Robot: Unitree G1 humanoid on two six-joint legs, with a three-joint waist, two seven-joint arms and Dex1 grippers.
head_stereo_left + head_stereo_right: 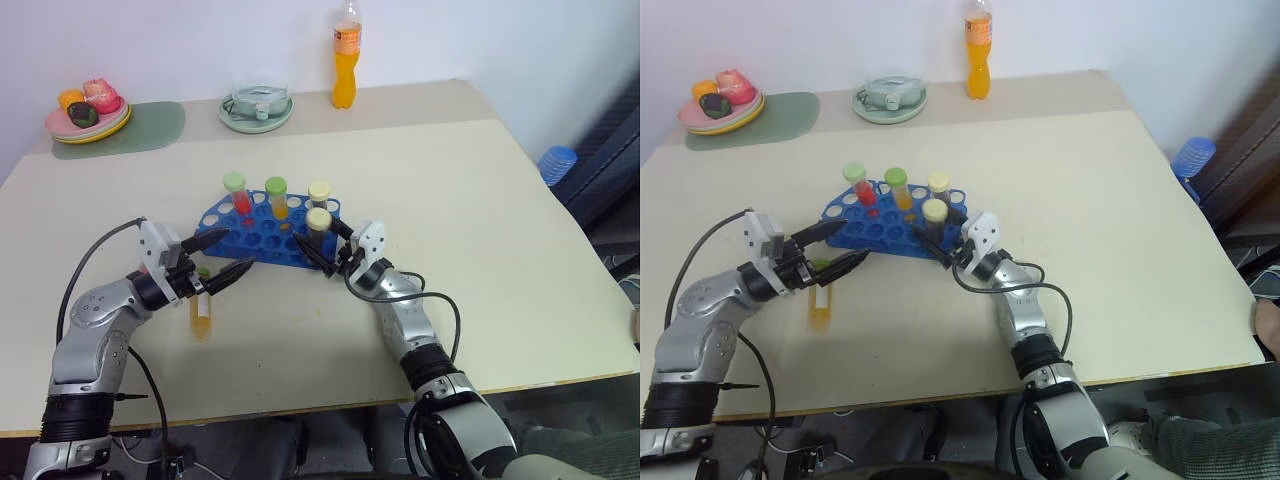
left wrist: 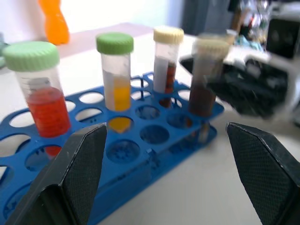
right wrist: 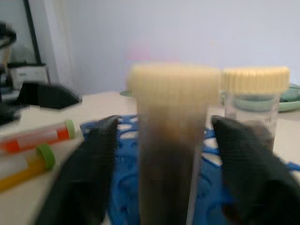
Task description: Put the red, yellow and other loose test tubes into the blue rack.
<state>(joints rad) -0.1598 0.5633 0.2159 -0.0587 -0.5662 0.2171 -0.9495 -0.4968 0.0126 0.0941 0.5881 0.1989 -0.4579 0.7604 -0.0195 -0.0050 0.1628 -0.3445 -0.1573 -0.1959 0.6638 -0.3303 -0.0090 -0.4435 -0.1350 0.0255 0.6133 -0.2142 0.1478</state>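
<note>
A: Right wrist view, at the bench [image 1: 480, 230]: the right pincer [image 1: 326, 252] stands with its black fingers [image 3: 93, 168] spread either side of a brown-filled, cream-capped tube [image 3: 171, 140] seated in the blue rack [image 1: 265, 238]. Gaps show on both sides, so it looks released, not clenched.

B: And the left pincer [image 1: 218, 257]?

A: Wide apart and grasping nothing, level with the rack's near edge. Three more tubes stand in the rack: a red one with a green cap [image 1: 239, 200], a yellow one with a green cap [image 1: 277, 198], a second cream-capped one [image 1: 319, 200].

B: What remains loose?

A: An orange tube [image 3: 37, 137] and a yellow tube [image 3: 23, 168], both green-capped, lying side by side on the bench just beside the left pincer.

B: Where might it go wrong?

A: My judgement: the right fingers sit close around the brown tube, so a skewed withdrawal could snag its cap and tip the light rack. The loose tubes are round and lie a little apart; a pinch on one may roll the other away, or nudge the rack.
</note>
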